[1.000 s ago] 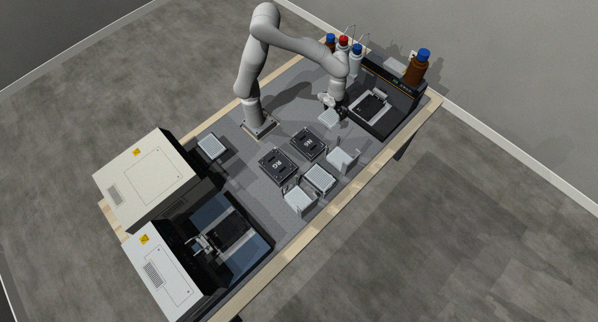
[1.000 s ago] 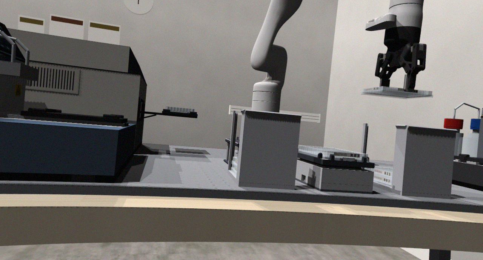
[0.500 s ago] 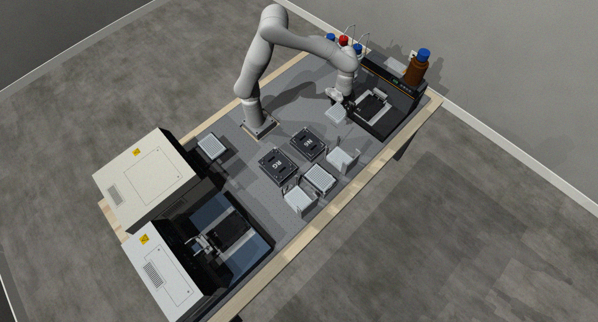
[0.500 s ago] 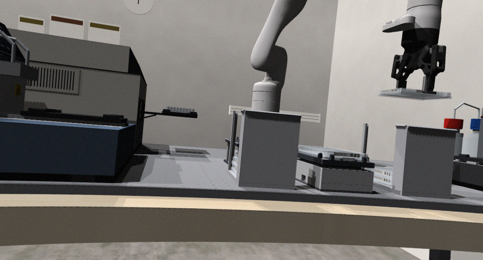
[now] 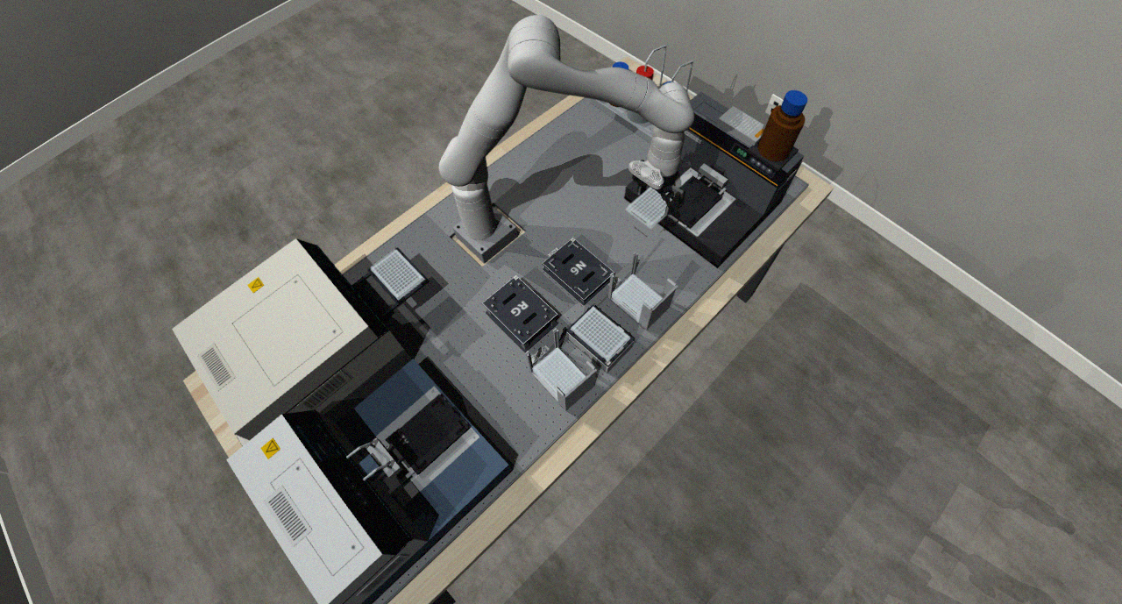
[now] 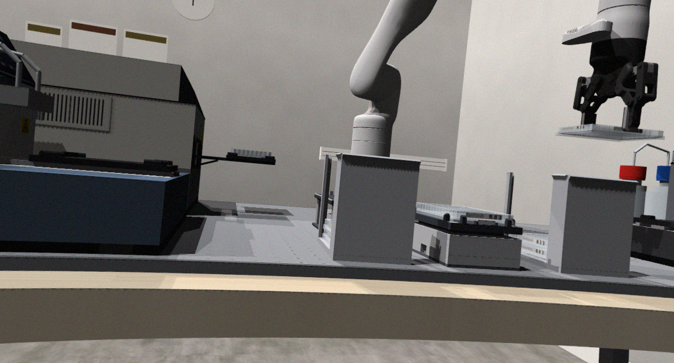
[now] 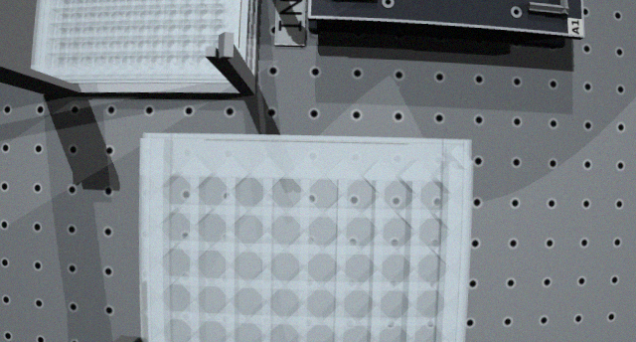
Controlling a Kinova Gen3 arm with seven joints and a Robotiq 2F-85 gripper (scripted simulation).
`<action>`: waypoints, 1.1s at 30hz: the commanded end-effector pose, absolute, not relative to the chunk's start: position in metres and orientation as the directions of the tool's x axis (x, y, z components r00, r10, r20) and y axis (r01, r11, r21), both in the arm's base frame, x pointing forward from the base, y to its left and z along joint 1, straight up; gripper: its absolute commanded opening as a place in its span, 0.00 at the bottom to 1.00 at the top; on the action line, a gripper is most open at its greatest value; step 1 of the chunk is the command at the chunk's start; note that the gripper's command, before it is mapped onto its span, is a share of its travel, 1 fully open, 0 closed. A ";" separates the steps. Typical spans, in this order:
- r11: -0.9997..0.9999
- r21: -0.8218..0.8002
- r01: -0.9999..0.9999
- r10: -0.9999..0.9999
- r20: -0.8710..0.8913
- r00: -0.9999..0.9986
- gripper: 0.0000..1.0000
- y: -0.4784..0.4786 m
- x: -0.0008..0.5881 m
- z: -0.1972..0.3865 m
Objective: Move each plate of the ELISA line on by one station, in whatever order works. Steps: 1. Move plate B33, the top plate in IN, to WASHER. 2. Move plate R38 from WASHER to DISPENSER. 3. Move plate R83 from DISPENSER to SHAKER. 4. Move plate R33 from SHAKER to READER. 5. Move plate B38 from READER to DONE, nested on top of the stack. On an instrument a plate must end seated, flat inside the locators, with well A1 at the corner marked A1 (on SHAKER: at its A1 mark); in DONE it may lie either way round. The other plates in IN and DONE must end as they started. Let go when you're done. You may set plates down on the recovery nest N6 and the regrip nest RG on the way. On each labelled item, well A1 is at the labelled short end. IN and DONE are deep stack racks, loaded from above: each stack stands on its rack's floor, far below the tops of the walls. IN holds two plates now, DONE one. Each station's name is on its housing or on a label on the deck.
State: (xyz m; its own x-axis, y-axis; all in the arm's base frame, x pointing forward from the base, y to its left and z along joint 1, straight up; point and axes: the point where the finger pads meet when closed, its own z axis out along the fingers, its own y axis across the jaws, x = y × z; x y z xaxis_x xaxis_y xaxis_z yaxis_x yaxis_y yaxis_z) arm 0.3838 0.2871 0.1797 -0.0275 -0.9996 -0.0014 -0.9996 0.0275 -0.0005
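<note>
The gripper (image 6: 607,123) hangs high above the deck (image 7: 547,183) at the right end of the bench. Its fingers stand wide, clamped on the two opposite edges of a clear well plate (image 6: 610,132). The plate is level, well clear of everything below it. Its label cannot be read in any view.

From the top, the plate (image 5: 647,206) hovers just beside the near-left corner of the instrument with the brown bottle (image 5: 772,178). That instrument's black nest (image 5: 698,200) has no plate on it.

In the wrist view the held plate (image 7: 305,233) fills the lower middle, with the deck's holes showing through its wells. Beyond it, at upper left, another plate (image 7: 139,34) lies in a rack (image 7: 226,44) with an IN label (image 7: 290,16) beside it. At upper right is the edge of a dark nest (image 7: 447,9) with an A1 mark (image 7: 575,26) on its corner.

Elsewhere, plate R83 (image 6: 464,214) sits on a low station between the two grey racks. A further plate (image 5: 397,273) rests on the tray sticking out of the large beige instrument at the left.
</note>
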 end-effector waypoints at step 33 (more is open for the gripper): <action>0.026 -0.002 -1.000 -1.000 -0.002 -0.026 0.94 0.388 0.397 0.181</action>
State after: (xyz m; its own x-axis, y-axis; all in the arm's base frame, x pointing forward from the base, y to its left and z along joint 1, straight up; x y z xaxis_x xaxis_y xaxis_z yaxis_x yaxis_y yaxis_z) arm 0.3958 0.3815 0.1797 -0.0259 -0.9997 -0.0017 -0.9997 0.0259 -0.0004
